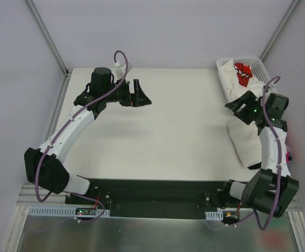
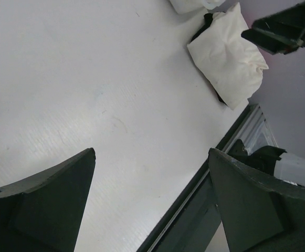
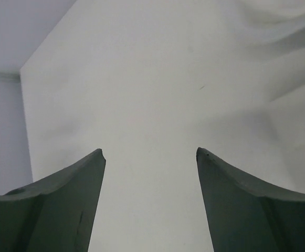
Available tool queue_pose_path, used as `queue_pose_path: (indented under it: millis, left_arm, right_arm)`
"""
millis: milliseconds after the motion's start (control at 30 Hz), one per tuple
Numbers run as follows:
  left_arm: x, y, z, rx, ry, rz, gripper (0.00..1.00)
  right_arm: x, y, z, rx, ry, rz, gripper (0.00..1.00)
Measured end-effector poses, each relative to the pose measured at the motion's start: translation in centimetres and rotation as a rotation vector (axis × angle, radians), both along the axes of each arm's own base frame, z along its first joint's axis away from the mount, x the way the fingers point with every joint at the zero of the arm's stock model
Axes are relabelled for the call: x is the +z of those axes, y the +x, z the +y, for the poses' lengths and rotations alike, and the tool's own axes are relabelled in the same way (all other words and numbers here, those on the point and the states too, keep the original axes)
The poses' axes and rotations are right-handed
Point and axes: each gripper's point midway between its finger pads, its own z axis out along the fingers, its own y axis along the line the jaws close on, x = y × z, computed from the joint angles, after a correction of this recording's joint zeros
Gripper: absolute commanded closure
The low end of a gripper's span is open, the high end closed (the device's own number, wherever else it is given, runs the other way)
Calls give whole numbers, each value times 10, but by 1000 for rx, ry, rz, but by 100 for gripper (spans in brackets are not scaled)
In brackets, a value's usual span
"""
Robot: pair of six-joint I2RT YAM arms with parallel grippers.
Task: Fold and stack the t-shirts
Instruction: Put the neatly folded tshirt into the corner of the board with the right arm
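Note:
A cream-white t-shirt (image 1: 245, 143) lies along the table's right side, running down from the basket. A white t-shirt with red print (image 1: 242, 73) sits in the basket. My right gripper (image 1: 237, 106) hovers open and empty over the cream shirt's upper part; in the right wrist view its jaws (image 3: 150, 150) stand wide, with cream cloth folds (image 3: 281, 29) to the upper right. My left gripper (image 1: 142, 97) is open and empty above bare table at the back middle (image 2: 151, 151). The left wrist view shows the cream shirt (image 2: 228, 55) bunched, with a dark edge under it.
A white lattice basket (image 1: 223, 64) stands at the back right corner. A bit of magenta (image 1: 290, 156) shows at the table's right edge by the right arm. The table's (image 1: 168, 136) black front rail runs between the arm bases.

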Motion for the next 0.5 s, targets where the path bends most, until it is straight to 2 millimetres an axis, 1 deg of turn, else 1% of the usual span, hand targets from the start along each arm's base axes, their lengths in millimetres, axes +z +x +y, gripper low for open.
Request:
queue_pose_path:
  millis: [33,100,133,167,200,267,333,367,500]
  left_arm:
    - [-1,0,2,13,11,-8,12]
    - [-3,0,6,48,38,-32,11]
    - [-3,0,11,74,55,-47,11]
    - [-2,-2,14,94,70,-65,11]
    - [0,-1,20,125,85,-86,7]
    - [5,-1,34,193,121,-132,5]
    - [11,-1,48,263,155,-171,3]
    - [15,-1,57,301,177,-194,3]
    - [30,2,90,447,259,-286,1]
  right_arm:
    - [6,-4,19,59,-4,-35,23]
    - [15,-15,65,206,-16,-87,21]
    - [18,-19,82,261,-24,-103,18]
    - [19,-24,103,332,-47,-117,15]
    - [19,-28,118,380,-81,-127,13]
    - [14,-37,142,451,-157,-123,9]
    - [8,-42,151,480,-253,-112,5]
    - [7,-43,152,484,-299,-111,4]
    - [10,-37,145,467,-442,-133,3]
